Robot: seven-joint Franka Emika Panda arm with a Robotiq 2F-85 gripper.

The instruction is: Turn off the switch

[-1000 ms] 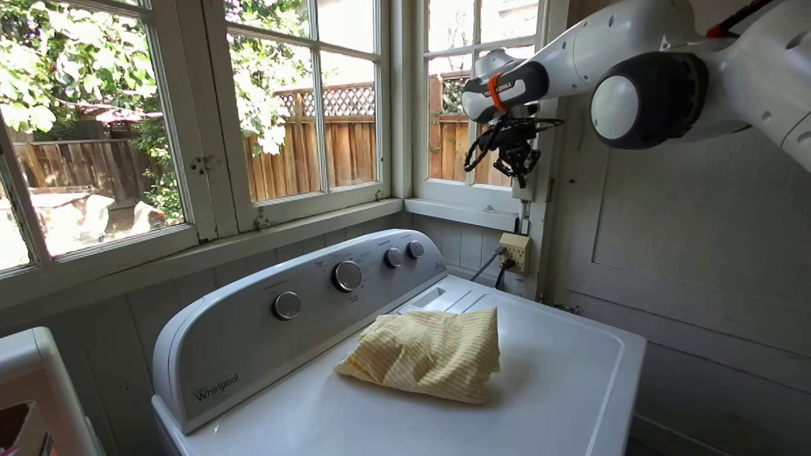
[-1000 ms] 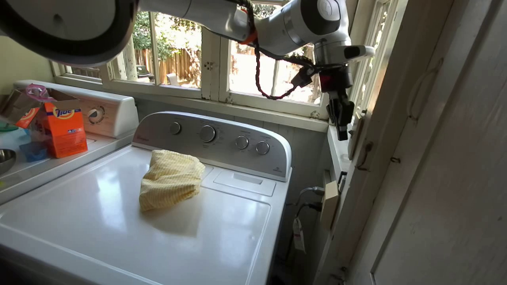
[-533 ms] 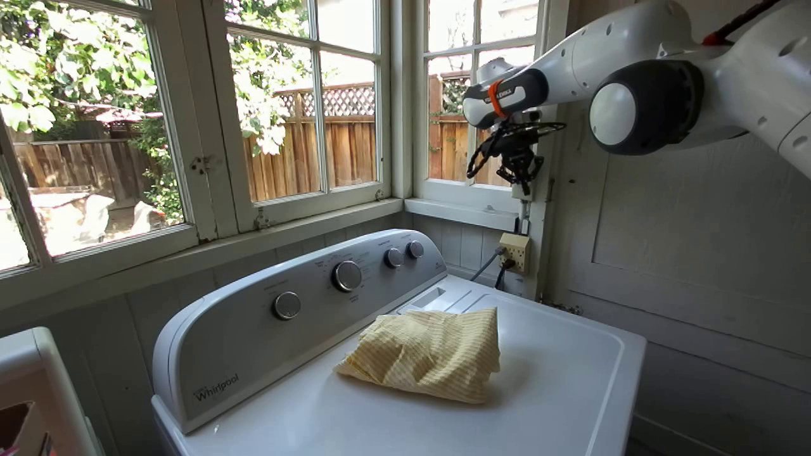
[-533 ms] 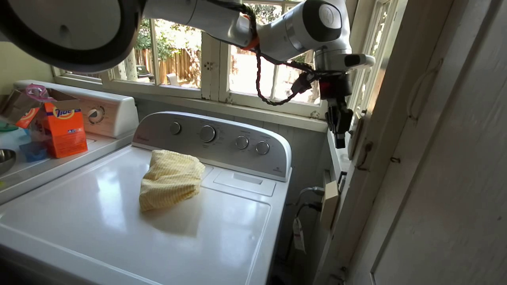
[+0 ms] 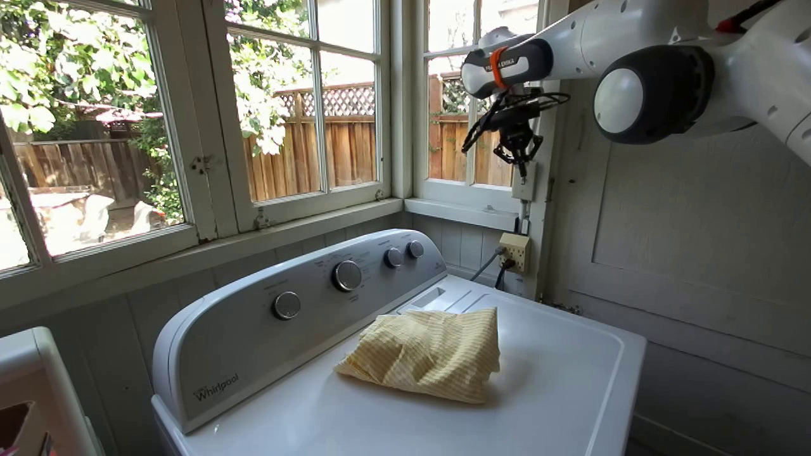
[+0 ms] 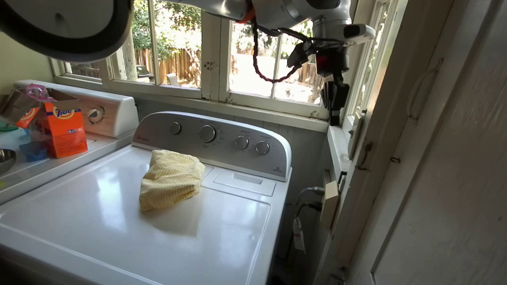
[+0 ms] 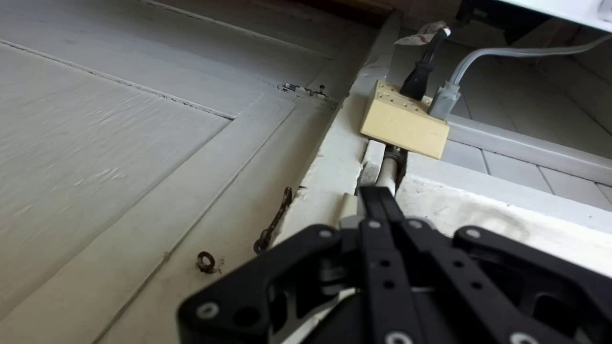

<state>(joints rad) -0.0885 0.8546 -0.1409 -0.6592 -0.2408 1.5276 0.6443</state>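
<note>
Switch plate point(image 5: 527, 189) upright on the post point(image 5: 542, 218), at the right edge of the right-hand window point(image 5: 453, 139); setting too small to read. Tool point(image 5: 523, 170) hangs near its upper part, pointing down, jaws fully together, nothing gripped. In an exterior view a gap shows between fingertips point(image 6: 334, 118) and plate, the tool to the left. Cream outlet box point(image 5: 516, 253) below the plate, two cords point(image 7: 526, 51) plugged in. Whirlpool machine point(image 5: 557, 373) nearer, striped yellow cloth point(image 5: 427, 354) bunched on top.
</note>
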